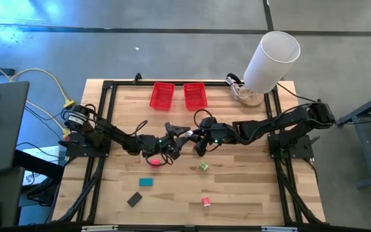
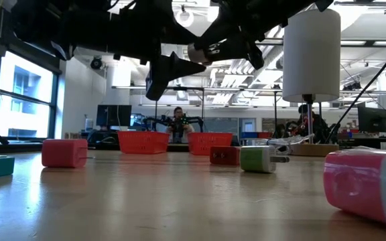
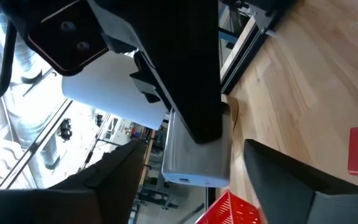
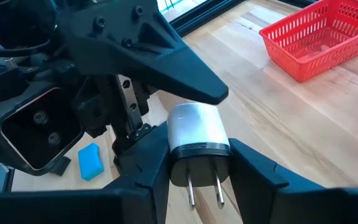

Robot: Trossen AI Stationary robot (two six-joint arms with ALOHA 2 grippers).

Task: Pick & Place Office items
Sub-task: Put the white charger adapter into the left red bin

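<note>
Mid-worktop, raised off the wood, the right gripper (image 4: 199,177) pinches a silvery charger block (image 4: 197,138). Facing it, the left gripper (image 3: 185,180) looks spread around that same block, I think. Loose blocks sit toward the near edge, with open wood between them.

Pale wooden slatted table (image 1: 237,193) with black frame, two red mesh baskets (image 1: 161,95) (image 1: 195,95) side by side at far edge, small teal block (image 1: 147,182), dark grey block (image 1: 134,199), green block (image 1: 203,166), red-pink block (image 1: 206,202), pink block (image 1: 153,162).
</note>
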